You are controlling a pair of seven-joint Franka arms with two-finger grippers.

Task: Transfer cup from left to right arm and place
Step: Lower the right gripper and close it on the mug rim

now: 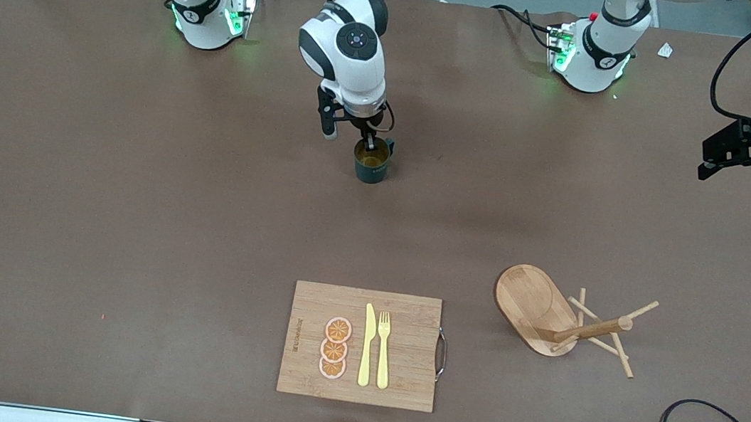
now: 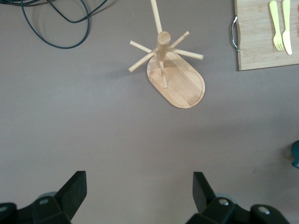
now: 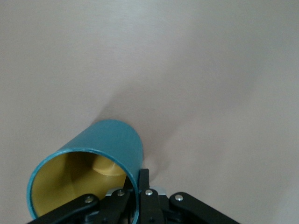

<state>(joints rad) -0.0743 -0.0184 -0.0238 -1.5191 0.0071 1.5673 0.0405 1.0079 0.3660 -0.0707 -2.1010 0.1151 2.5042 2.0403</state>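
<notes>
Right gripper is clamped on the cup rim, one finger inside, one outside, with the cup upright mid-table, on or just above the surface. Left gripper waits wide open and empty over its end of the table. Cup looks rigid, light, probably glazed and slippery; rim pinch beside the handle seems adequate.

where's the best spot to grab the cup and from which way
Take the cup by its rim wall from above: it stands upright, mouth open, so one finger goes inside and one outside. The right tool already pinches it that way, beside the handle. The left tool waits open.
</notes>
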